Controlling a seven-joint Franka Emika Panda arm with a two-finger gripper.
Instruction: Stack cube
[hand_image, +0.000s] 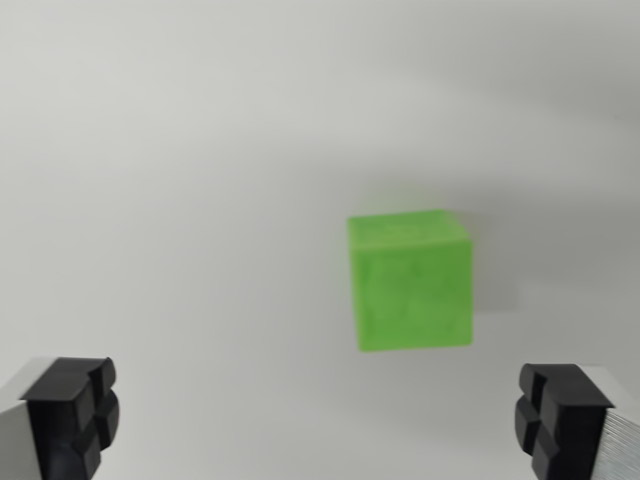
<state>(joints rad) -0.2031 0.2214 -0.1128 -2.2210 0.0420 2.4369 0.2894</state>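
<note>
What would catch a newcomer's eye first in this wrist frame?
The bright green cube stands out at once, slightly blurred, alone on the plain white surface, a little toward the wrist view's right of centre. Next come the two black finger pads in the bottom corners, set wide apart with nothing between them; the cube lies beyond the open gripper, untouched.

A plain pale grey-white counter (180, 200) filled the view, spreading ahead of the end effector and out to both sides. Its surface looked smooth and unmarked. A faint soft shadow (500, 295) lay on it ahead, toward the wrist view's right. The picture was slightly blurred.
</note>
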